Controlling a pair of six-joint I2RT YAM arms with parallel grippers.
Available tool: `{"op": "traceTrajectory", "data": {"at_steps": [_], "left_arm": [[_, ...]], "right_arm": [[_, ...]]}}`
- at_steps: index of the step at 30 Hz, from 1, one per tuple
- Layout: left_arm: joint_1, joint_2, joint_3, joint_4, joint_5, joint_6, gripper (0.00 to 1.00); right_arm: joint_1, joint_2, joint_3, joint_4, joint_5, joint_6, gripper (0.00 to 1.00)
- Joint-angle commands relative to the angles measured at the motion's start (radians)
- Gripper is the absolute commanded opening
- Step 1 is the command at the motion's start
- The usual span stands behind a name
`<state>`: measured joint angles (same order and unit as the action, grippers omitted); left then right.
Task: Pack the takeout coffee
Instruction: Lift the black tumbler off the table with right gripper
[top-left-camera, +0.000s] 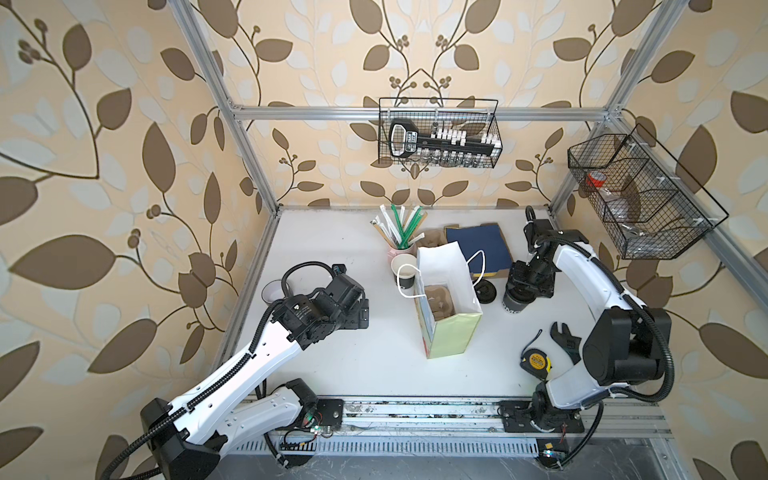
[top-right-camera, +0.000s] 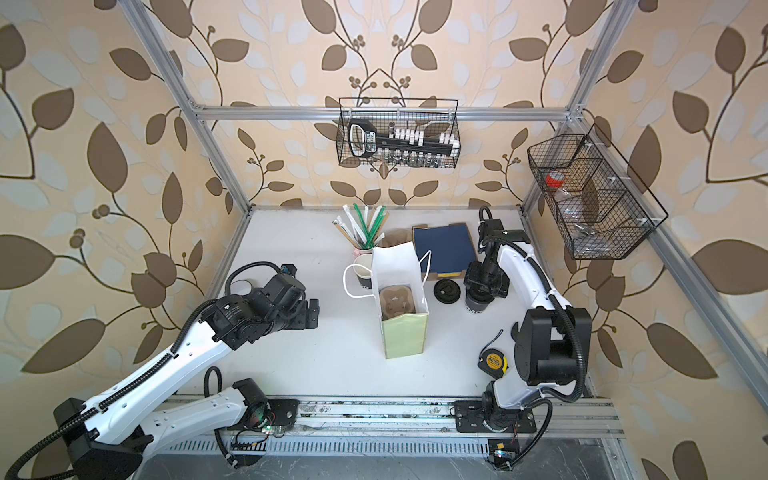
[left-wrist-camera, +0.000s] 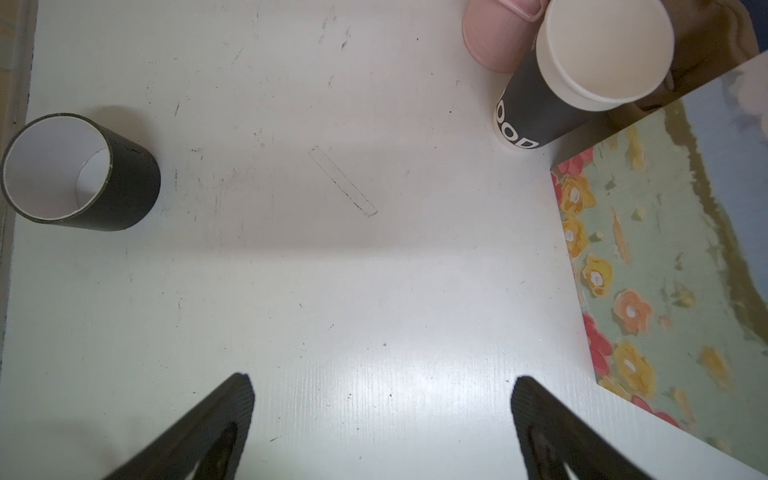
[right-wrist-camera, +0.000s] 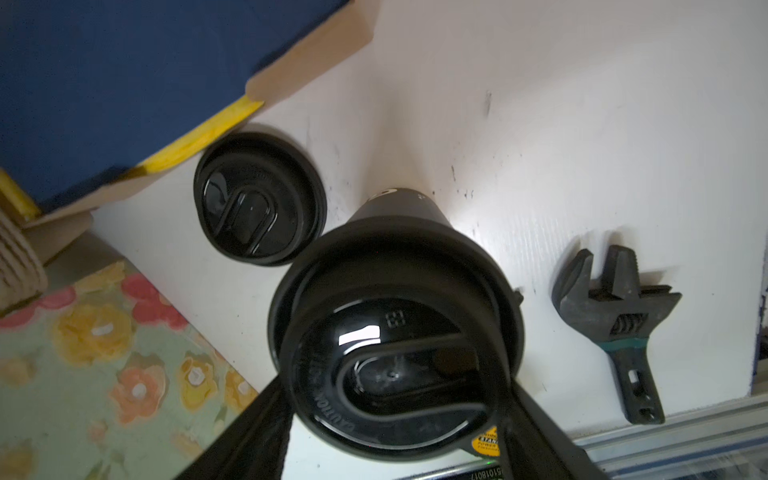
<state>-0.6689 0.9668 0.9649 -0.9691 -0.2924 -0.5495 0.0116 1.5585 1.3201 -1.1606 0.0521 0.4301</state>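
Note:
A black takeout coffee cup (top-left-camera: 515, 306) with a black lid (right-wrist-camera: 395, 353) stands on the white table to the right of the paper bag (top-left-camera: 451, 332). My right gripper (right-wrist-camera: 395, 399) comes down from above and is shut on its lidded top, one finger on each side. A second takeout coffee cup (top-left-camera: 403, 270), without a lid, stands behind the bag's left side; its white inside (left-wrist-camera: 602, 54) faces the left wrist view. My left gripper (left-wrist-camera: 381, 380) hangs open over bare table left of the bag, holding nothing. A cardboard cup carrier (top-left-camera: 438, 301) sits inside the bag.
A loose black lid (top-left-camera: 485, 291) lies between bag and held cup. A pink cup of straws (top-left-camera: 401, 249) and a blue box (top-left-camera: 482, 247) stand behind. A black cylinder (left-wrist-camera: 83, 174) is far left. A wrench (top-left-camera: 565, 340) and tape measure (top-left-camera: 536, 361) lie front right.

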Motion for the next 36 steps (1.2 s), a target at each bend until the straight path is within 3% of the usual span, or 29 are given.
{"op": "traceTrajectory", "data": {"at_steps": [1,7,11,24,29,36], "left_arm": [[0.013,-0.007,0.012,-0.008,0.004,0.014,0.99],[0.014,-0.005,0.014,-0.006,0.009,0.017,0.99],[0.016,-0.005,0.012,-0.006,0.01,0.018,0.99],[0.021,0.009,0.012,-0.006,0.008,0.017,0.99],[0.025,0.011,0.014,-0.008,0.006,0.017,0.99],[0.03,0.01,0.014,-0.006,0.01,0.02,0.99]], "right_arm": [[0.04,-0.07,-0.047,-0.029,0.003,0.002,0.73],[0.128,-0.181,-0.144,-0.024,-0.036,0.026,0.72],[0.212,-0.231,-0.187,-0.041,0.001,0.051,0.73],[0.232,-0.244,-0.259,-0.019,-0.003,0.024,0.75],[0.233,-0.244,-0.234,-0.04,0.026,0.029,0.83],[0.227,-0.203,-0.189,-0.056,0.019,0.014,0.81]]}}
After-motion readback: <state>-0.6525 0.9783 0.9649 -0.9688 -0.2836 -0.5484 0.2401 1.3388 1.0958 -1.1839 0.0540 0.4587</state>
